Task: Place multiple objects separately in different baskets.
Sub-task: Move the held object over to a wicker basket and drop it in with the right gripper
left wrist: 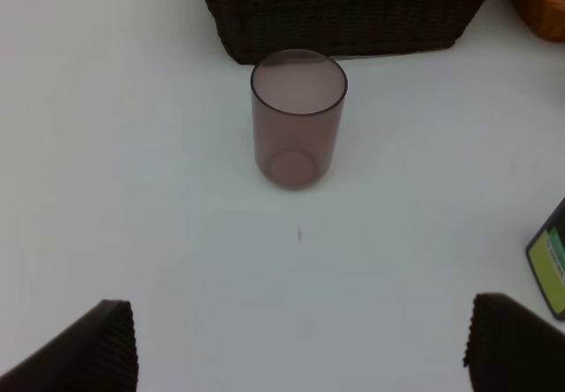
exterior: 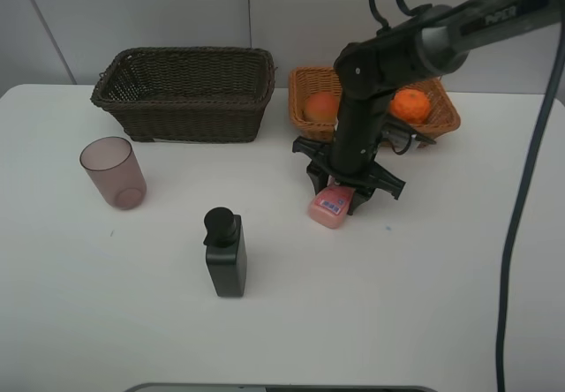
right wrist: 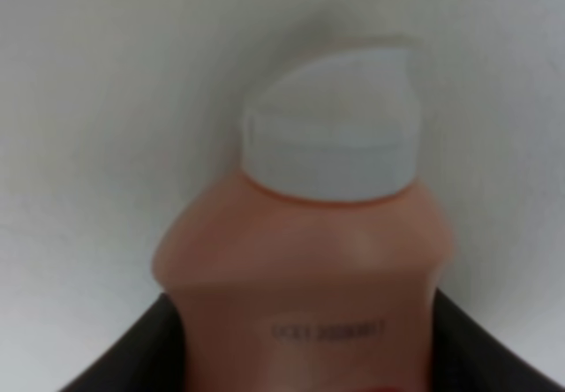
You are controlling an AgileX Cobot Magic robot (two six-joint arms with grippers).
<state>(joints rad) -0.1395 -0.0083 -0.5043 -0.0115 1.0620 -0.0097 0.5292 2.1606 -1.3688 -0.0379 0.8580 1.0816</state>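
- My left fingers: spread wide, nothing between them. The cup is ahead, upright near the tabletop's left edge.
- Far edge, left of centre: dark basket.
- Toward the near edge: black pump bottle, upright.
- My right fingers: clamped on the pink bottle, mid-tabletop.
- Far edge, right of centre: light basket, holding the reddish fruit and the orange.
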